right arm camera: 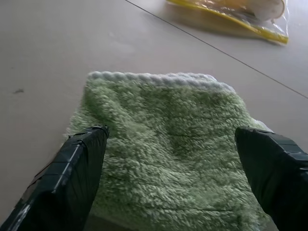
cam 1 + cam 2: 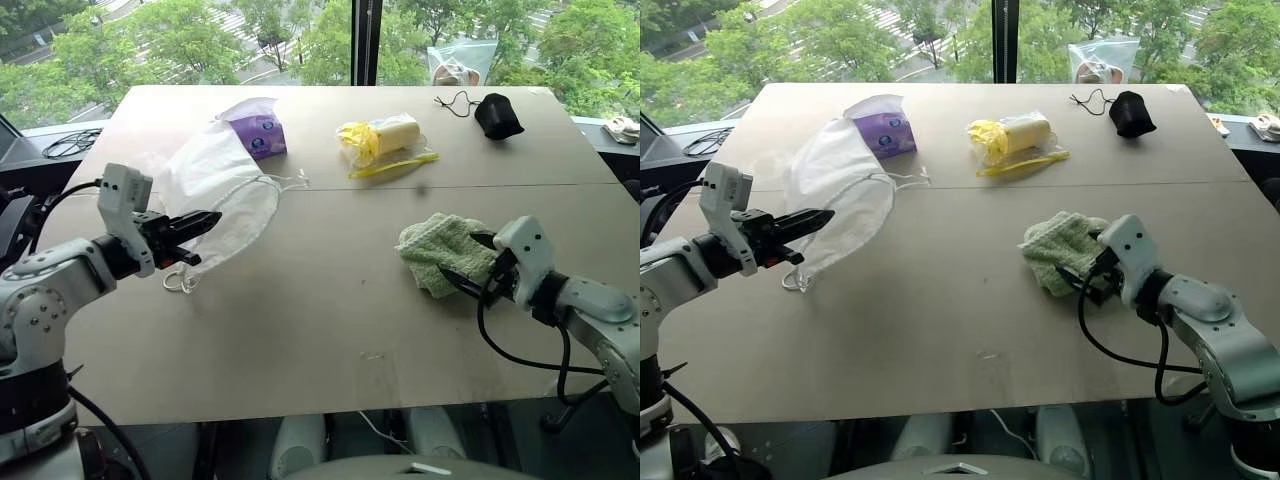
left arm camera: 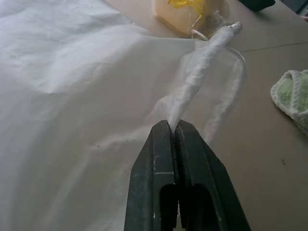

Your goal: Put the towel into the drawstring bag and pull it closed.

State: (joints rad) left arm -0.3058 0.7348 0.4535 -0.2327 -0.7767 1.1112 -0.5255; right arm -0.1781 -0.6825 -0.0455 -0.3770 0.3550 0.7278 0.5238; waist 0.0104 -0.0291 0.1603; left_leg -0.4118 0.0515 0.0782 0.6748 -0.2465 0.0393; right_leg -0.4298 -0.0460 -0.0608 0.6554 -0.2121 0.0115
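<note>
The white translucent drawstring bag [image 2: 215, 175] lies on the left side of the table, with its thin cord loops trailing toward the middle. My left gripper [image 2: 205, 222] is shut on the bag's near edge; in the left wrist view its black fingers [image 3: 159, 159] pinch a twisted ridge of white fabric [image 3: 192, 82]. The pale green fluffy towel [image 2: 438, 248] lies crumpled on the right side of the table. My right gripper [image 2: 468, 260] is open at the towel's near right edge. Its two fingers stand wide apart on either side of the towel [image 1: 163, 120].
A purple tissue pack [image 2: 260, 135] lies just behind the bag. A clear packet of yellow items [image 2: 385, 140] sits at the back middle, and a small black pouch [image 2: 497, 115] with a cord at the back right. The table's bare middle [image 2: 320, 280] separates bag and towel.
</note>
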